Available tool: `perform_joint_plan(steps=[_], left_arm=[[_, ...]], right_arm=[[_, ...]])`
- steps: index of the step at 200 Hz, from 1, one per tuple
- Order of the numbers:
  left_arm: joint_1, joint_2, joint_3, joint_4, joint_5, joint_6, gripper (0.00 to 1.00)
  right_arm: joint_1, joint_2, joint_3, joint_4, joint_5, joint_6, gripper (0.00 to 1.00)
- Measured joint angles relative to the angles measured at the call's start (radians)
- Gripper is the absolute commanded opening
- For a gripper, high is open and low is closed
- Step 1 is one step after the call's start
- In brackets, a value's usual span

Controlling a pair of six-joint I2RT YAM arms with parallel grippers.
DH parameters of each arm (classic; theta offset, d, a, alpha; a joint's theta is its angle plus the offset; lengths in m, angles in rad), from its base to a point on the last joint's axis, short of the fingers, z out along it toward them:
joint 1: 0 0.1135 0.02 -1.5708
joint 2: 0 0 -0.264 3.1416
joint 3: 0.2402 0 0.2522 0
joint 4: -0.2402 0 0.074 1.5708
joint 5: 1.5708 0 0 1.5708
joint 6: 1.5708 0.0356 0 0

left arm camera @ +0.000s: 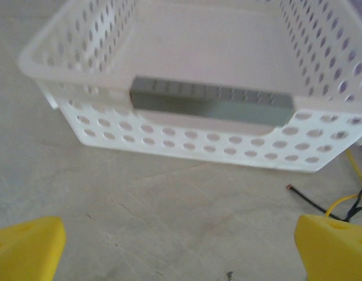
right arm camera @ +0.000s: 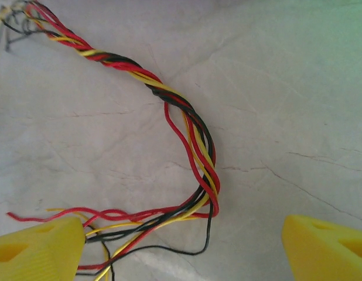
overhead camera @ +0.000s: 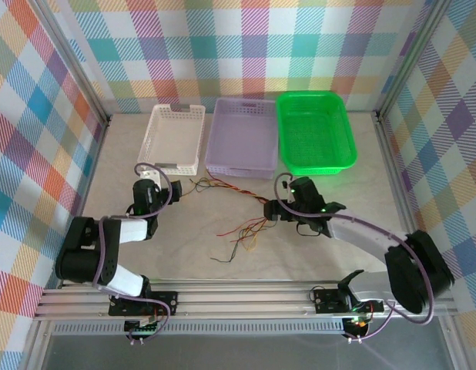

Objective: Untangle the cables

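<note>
Tabletop pale, veined; plaid walls around; cables twisted before right tool, spread wide; left tool likewise.

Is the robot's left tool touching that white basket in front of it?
Apart. The left wrist view shows bare table between the yellow fingertips of the left tool and the white basket.

Row of baskets walling far edge, cables sprawled mid-table, bare table either side.
</note>
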Motion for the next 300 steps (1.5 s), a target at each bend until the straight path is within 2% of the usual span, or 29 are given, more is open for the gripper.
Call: perform_joint_plan(steps=[51,100,127,151,177,208,231,300], left_arm=[[0.0,-0.311,0.02,-0.213,0.002,-0.061,1.0],[-0.011,-0.626,0.159,-0.58,0.033,-0.173,1.0],[-0.026,-0.721,0.278,-0.787,0.039,-0.255,1.0],[-0.027,-0.779,0.312,-0.935,0.037,-0.328,1.0],[-0.04,-0.852,0.313,-1.113,-0.05,-0.501,1.0],[-0.046,-0.89,0.314,-1.193,-0.049,-0.584,1.0],[-0.052,-0.879,0.316,-1.218,-0.03,-0.612,1.0],[-0.055,-0.688,0.349,-1.329,0.092,-0.661,1.0]], right_arm=[[0.045,0.143,0.103,-0.031,0.107,0.006,0.77],[0.06,0.21,0.127,-0.05,0.14,0.024,0.73],[0.061,0.233,0.127,-0.052,0.138,0.037,0.68],[0.061,0.257,0.128,-0.062,0.138,0.047,0.67],[0.061,0.266,0.129,-0.082,0.139,0.059,0.64],[0.061,0.266,0.131,-0.08,0.135,0.065,0.62],[0.061,0.284,0.14,-0.07,0.127,0.068,0.57],[0.061,0.34,0.196,-0.114,0.14,0.082,0.52]])
